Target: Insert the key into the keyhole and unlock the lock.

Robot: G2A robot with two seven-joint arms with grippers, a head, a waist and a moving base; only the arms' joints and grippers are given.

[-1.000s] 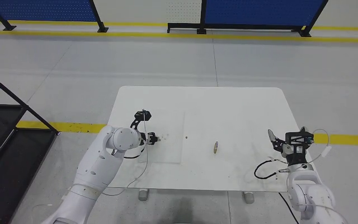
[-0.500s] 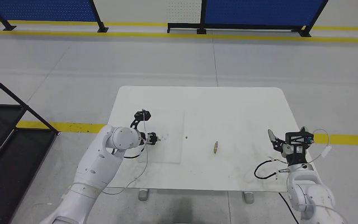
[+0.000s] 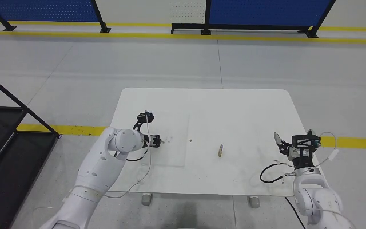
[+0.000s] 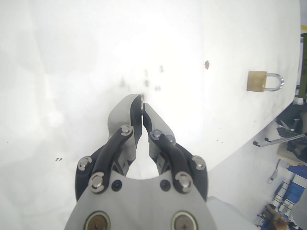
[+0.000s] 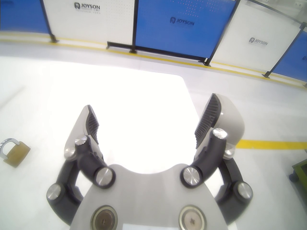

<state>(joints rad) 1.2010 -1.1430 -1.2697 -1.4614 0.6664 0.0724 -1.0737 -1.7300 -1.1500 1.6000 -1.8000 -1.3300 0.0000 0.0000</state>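
Over the table (image 3: 240, 109), left pincer (image 4: 141, 100) clenched on an indistinct sliver (image 4: 143, 106), right pincer (image 5: 151, 102) released, lock (image 4: 257, 81) apart.

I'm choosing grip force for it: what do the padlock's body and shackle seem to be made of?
Padlock body: likely brass, a matte yellow-gold block with a dull, even sheen. Shackle: probably plated or polished steel, going by its bright silver colour and sharp glints on the curve. Neither can be confirmed from looks alone.
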